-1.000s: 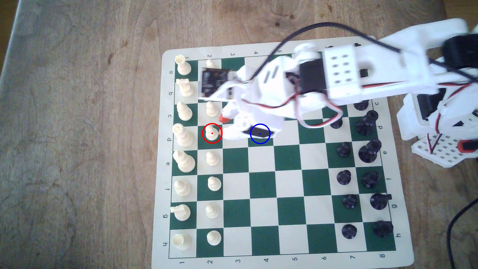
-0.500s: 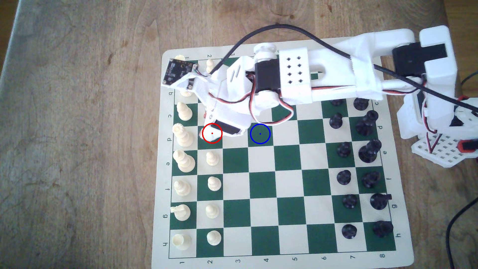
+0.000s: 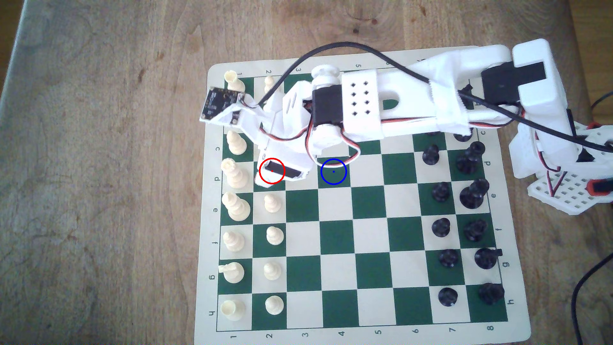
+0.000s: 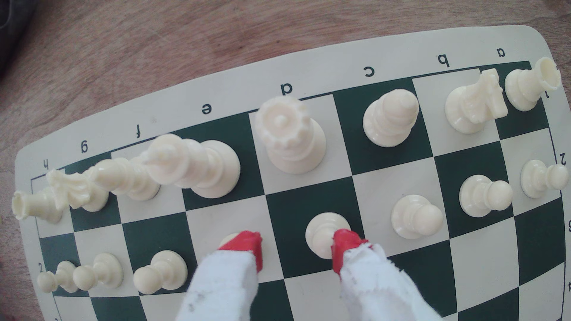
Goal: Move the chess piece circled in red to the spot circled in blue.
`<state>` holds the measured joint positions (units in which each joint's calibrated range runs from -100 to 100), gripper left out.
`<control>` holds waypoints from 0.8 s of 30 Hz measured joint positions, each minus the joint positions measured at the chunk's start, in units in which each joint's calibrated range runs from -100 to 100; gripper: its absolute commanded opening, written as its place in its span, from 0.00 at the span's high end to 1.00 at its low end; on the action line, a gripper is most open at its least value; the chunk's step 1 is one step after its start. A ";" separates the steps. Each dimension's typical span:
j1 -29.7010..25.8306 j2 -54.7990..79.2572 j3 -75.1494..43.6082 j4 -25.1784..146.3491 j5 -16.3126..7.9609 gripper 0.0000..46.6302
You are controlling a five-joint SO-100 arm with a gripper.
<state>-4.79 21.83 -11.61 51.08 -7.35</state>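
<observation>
Gripper spread wide over the pawn, not yet grasping.
One red fingertip touches it; centre the pawn between both, then close gently before lifting toward the blue-ringed square.

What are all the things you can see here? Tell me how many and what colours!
Table: one, brown wood, under everything.
Chess board: one, green and cream, lying on the table.
Tall back-row pieces: eight, cream, along row 1.
Pawns: eight, cream, along row 2.
Circled pawn: one of those eight, cream, on the green d2 square.
Black pieces: at least twelve showing, along rows 7 and 8; others may be hidden under the arm.
Blue-ringed spot: one, green square d4, with nothing on it.
Cable: one, black, at the exterior view's right edge.
Arm: one, white, reaching over the board.
Gripper: one, white with red tips, open, beside the circled pawn.
</observation>
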 measured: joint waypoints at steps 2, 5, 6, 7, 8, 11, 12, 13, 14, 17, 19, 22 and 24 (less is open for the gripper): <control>0.00 0.42 0.00 0.00 0.10 0.73; 0.00 1.26 0.00 0.00 0.39 0.73; 0.00 1.42 0.00 0.00 0.49 0.72; 0.29 1.76 0.00 0.00 0.73 0.72; 0.59 1.76 0.00 0.00 0.68 0.72; 1.11 1.76 0.00 0.00 1.03 0.72; 1.25 1.76 0.00 0.00 1.12 0.72; 1.25 1.76 0.00 0.00 1.12 0.72; 1.25 1.76 0.00 0.00 1.12 0.72; 1.25 2.68 -0.27 -0.80 1.12 0.72; 1.25 3.35 -0.36 -0.96 1.12 0.72; 1.25 3.60 -0.36 -0.96 1.12 0.73; 1.25 3.60 -0.36 -1.12 1.12 0.74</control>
<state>-3.54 25.43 -11.97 49.96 -6.23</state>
